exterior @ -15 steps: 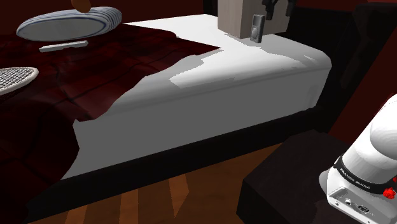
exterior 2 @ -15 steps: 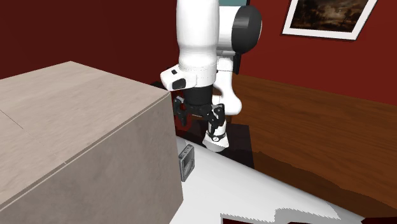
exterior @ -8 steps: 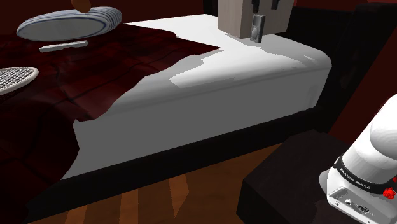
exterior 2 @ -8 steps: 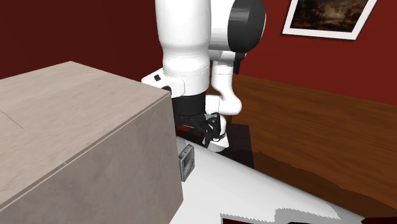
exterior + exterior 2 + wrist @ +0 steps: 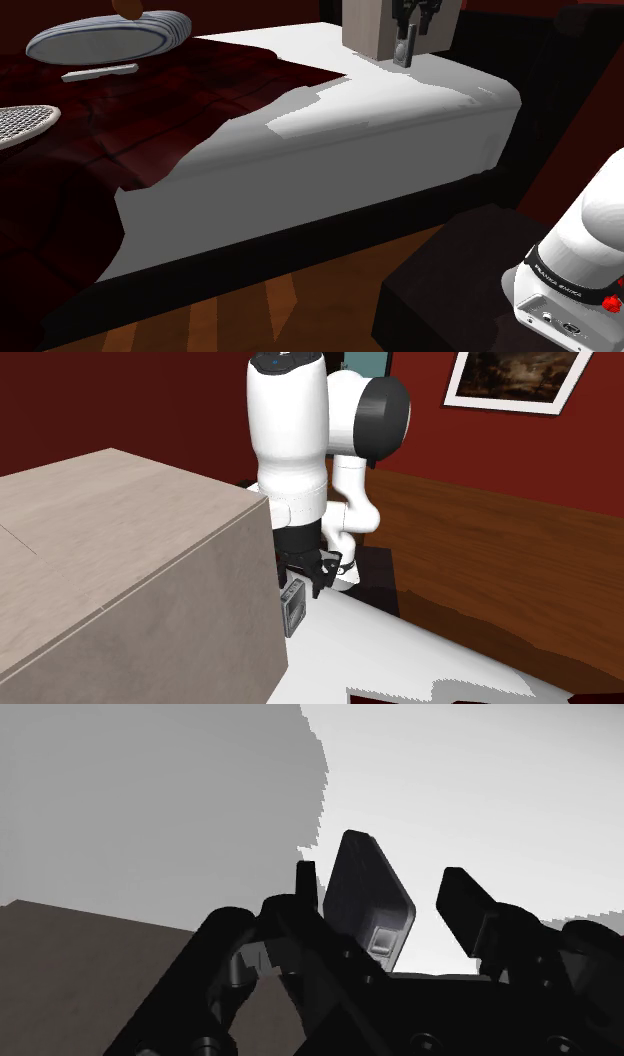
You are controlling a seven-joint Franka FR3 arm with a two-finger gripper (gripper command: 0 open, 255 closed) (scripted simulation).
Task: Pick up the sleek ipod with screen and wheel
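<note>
End effector [image 5: 380,876] (fingers [image 5: 470,909] apart) astride ipod [image 5: 365,899]

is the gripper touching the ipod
Cannot tell. Wrist view: gripper straddles the ipod, clear gap at one finger, the other sits right at its edge.

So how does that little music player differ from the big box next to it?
The box is far larger and pale tan wood; the player is small and dark grey. The box sits flat, while the player stands on edge against its side. Both rest on the white bed.
</note>
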